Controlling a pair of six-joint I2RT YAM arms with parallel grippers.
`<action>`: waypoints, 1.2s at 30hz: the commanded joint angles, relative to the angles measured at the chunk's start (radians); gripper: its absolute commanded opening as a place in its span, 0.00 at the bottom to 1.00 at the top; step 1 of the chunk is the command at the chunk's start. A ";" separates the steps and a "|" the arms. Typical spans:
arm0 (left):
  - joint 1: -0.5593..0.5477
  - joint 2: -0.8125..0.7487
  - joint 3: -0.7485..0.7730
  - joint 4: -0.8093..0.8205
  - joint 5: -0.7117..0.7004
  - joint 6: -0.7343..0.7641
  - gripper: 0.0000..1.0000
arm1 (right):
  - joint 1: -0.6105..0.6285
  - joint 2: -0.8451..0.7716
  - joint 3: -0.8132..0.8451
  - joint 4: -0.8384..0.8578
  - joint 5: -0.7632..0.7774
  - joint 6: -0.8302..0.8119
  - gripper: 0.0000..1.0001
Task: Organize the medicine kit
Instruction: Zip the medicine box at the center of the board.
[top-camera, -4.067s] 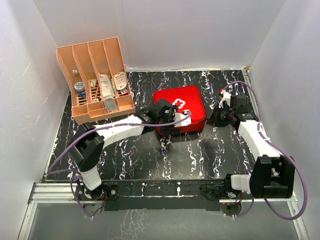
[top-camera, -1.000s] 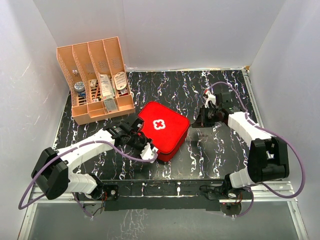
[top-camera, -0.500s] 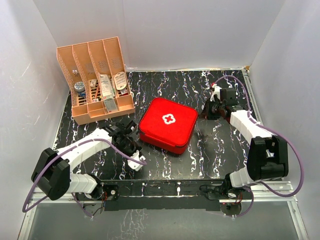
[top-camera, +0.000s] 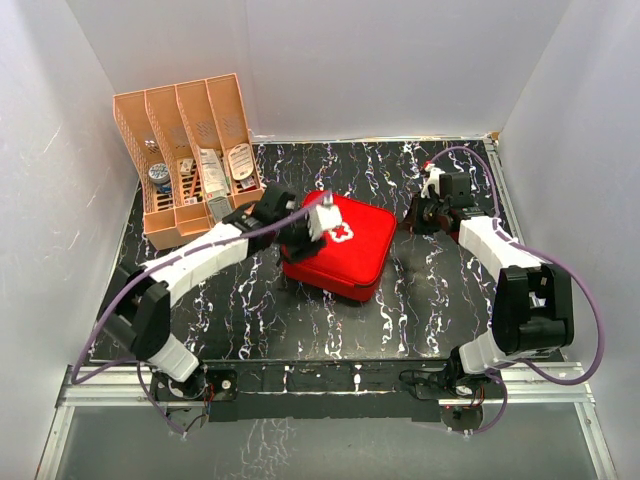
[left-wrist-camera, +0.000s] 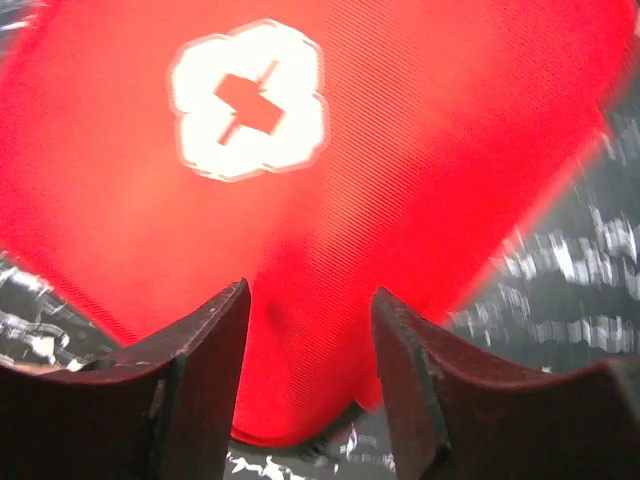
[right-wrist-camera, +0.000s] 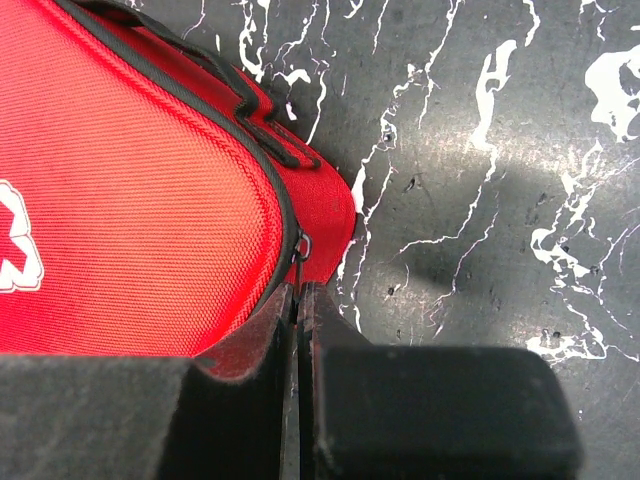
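Observation:
The medicine kit (top-camera: 352, 258), a closed red zip case with a white cross (left-wrist-camera: 248, 98), lies mid-table. My left gripper (top-camera: 322, 216) hovers over its back-left part, open, and in the left wrist view the gripper (left-wrist-camera: 310, 335) frames the red lid (left-wrist-camera: 420, 150) with nothing between the fingers (left-wrist-camera: 205, 385). My right gripper (top-camera: 413, 214) sits at the kit's right corner. In the right wrist view that gripper (right-wrist-camera: 300, 296) is shut on the thin zipper pull (right-wrist-camera: 300, 250) at the edge of the case (right-wrist-camera: 130, 180).
An orange slotted rack (top-camera: 190, 160) holding several small packets and bottles stands at the back left. White walls enclose the black marbled table (top-camera: 300, 320) on three sides. The arm bases and a metal rail (top-camera: 330, 385) line the near edge.
My left arm swung from the kit's front-left side up over its back-left part and its jaws are now less open. The kit shifted slightly. The right gripper stayed at the corner.

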 joint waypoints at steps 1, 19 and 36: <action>0.030 0.057 0.158 0.156 -0.289 -0.659 0.54 | -0.001 -0.059 -0.017 0.075 -0.005 0.023 0.00; 0.142 0.513 0.564 0.227 -0.645 -0.706 0.67 | 0.001 -0.104 -0.060 0.071 -0.004 0.031 0.00; 0.159 0.654 0.776 0.013 -0.212 -0.681 0.51 | 0.001 -0.138 -0.090 0.059 0.008 0.039 0.00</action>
